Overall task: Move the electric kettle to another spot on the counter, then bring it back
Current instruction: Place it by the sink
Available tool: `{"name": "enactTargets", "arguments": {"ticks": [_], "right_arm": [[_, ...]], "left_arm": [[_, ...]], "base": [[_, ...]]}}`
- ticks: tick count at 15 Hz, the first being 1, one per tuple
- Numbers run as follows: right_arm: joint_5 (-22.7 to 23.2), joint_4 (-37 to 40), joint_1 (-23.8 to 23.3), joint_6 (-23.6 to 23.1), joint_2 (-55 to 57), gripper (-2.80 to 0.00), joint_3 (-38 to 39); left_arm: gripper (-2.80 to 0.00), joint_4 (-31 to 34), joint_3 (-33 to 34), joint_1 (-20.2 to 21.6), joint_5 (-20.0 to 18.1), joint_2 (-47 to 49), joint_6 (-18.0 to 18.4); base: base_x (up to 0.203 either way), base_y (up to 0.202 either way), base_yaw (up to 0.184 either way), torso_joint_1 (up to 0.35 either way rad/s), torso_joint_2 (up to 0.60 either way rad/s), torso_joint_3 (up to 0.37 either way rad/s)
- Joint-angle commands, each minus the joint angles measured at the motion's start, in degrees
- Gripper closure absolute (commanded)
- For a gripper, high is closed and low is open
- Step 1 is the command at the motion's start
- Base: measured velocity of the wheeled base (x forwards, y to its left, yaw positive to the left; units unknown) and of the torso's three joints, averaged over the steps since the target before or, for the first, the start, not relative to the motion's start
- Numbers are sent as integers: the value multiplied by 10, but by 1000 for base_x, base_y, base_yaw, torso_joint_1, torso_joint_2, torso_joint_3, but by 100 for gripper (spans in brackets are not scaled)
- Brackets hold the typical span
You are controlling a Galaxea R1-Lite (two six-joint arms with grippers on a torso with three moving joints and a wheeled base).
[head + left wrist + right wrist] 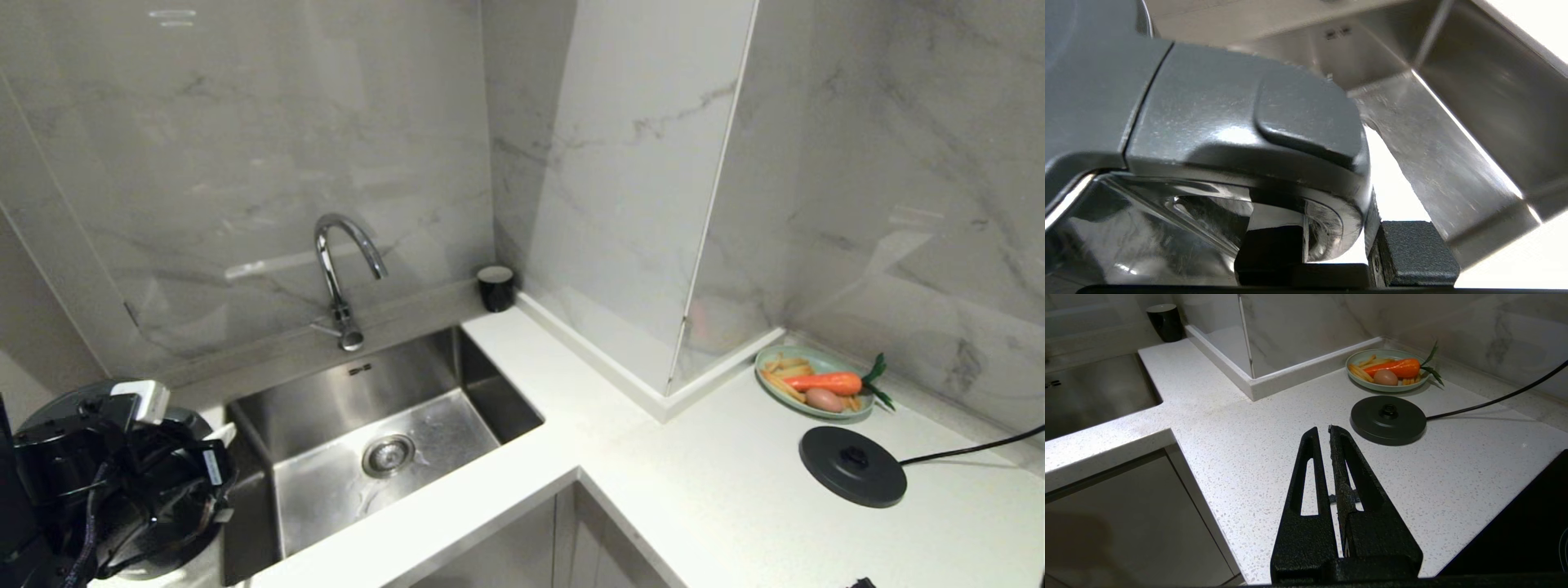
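The electric kettle (57, 406) is at the far left, left of the sink, mostly covered by my left arm. Only part of its round lid and dark body show. Whether it rests on the counter (653, 457) I cannot tell. In the left wrist view its glossy handle (1241, 122) fills the left and middle of the frame. My left gripper (1331, 249) is shut on that handle, with a textured pad (1412, 253) pressed to its side. My right gripper (1323, 430) hangs shut and empty over the counter (1241, 457), near its front edge.
A steel sink (482, 408) with a curved tap (339, 269) lies right of the kettle. The round black power base (853, 465) with cord sits far right, behind it a plate of food (816, 384). A small black cup (495, 287) stands in the corner. A black cooktop (1527, 531) borders the right.
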Motion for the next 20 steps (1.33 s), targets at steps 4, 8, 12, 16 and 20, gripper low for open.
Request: {"name": "enactTargets", "arguments": {"ticks": [4, 8, 12, 16, 20], "right_arm": [[0, 0, 0, 0, 0, 0, 0], [0, 0, 0, 0, 0, 0, 0], [0, 0, 0, 0, 0, 0, 0], [0, 0, 0, 0, 0, 0, 0], [0, 0, 0, 0, 0, 0, 0]], "left_arm": [[0, 0, 26, 2, 4, -2, -1], [0, 0, 22, 6, 4, 1, -1], [0, 0, 22, 6, 5, 0, -1], [0, 0, 21, 6, 5, -4, -1], [0, 0, 15, 14, 6, -15, -3]], "base": [[0, 0, 0, 0, 0, 0], [0, 0, 0, 0, 0, 0], [0, 0, 0, 0, 0, 0], [0, 0, 0, 0, 0, 0], [0, 0, 0, 0, 0, 0]]}}
